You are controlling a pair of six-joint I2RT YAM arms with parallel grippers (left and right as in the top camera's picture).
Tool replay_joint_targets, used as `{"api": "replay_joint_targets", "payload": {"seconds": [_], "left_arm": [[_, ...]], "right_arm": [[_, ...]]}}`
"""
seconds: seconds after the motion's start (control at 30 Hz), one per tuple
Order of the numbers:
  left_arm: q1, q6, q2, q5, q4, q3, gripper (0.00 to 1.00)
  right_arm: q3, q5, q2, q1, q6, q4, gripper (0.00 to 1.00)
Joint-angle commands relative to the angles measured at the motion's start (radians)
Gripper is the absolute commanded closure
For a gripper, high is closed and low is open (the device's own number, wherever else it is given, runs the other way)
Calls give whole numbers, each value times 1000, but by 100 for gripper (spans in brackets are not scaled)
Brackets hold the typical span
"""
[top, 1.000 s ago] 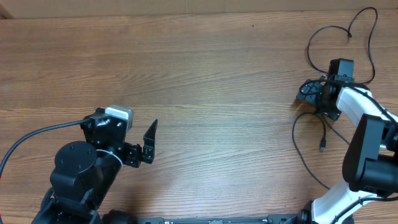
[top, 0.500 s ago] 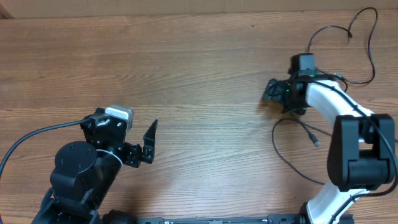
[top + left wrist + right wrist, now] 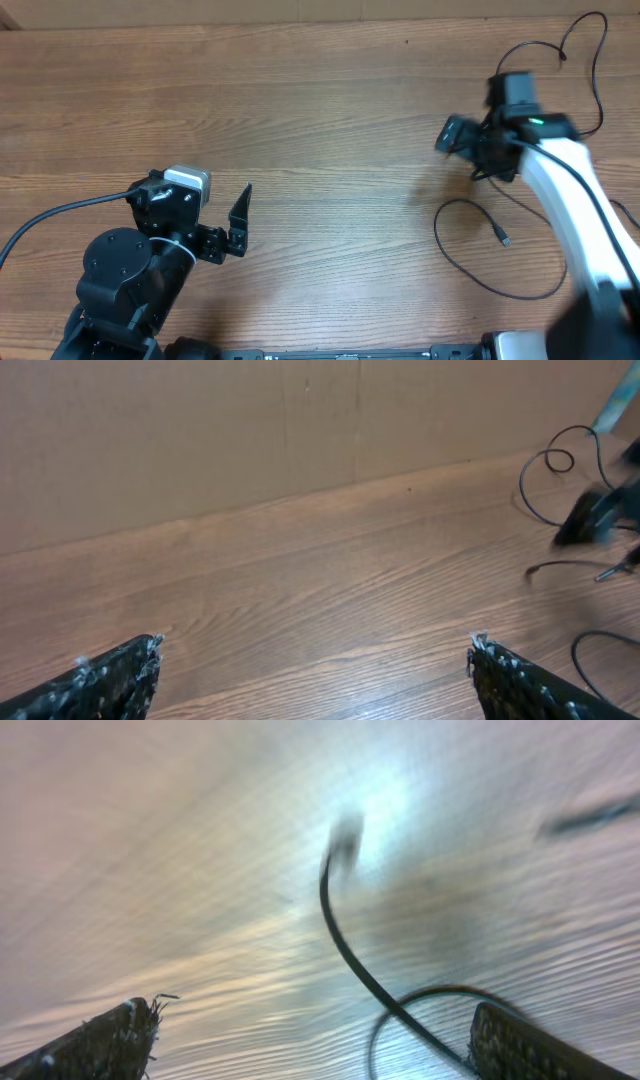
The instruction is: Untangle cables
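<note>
Two thin black cables lie at the table's right. One cable (image 3: 527,44) loops along the far right edge. The other cable (image 3: 438,230) forms a wide loop nearer the front, ending in a small plug (image 3: 503,240). My right gripper (image 3: 452,134) hovers open between the two cables. The blurred right wrist view shows a cable (image 3: 350,955) running under the open jaws (image 3: 315,1030), close to the right finger, not gripped. My left gripper (image 3: 240,225) is open and empty at the front left, far from the cables. The left wrist view shows its open jaws (image 3: 315,660) and the far cable (image 3: 522,490).
A thick black wire (image 3: 60,215) runs from the left arm off the table's left edge. A brown wall (image 3: 250,430) stands along the table's far edge. The wooden tabletop (image 3: 330,130) spans the middle.
My right gripper swept left, then swung back a little up and right. The front cable's loop and plug slid left with it. The left arm barely moved.
</note>
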Motion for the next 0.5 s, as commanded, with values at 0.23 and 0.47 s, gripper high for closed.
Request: {"api": "replay_joint_targets", "payload": {"seconds": [0.23,0.47], "left_arm": [[3,19,2,-11,-89,164,0],[3,-3,2,-4,-286,307,0]], "right_arm": [[42,17,-678,-2,-73,-168,0],[42,-3,-955,-2,-72,-311,0]]}}
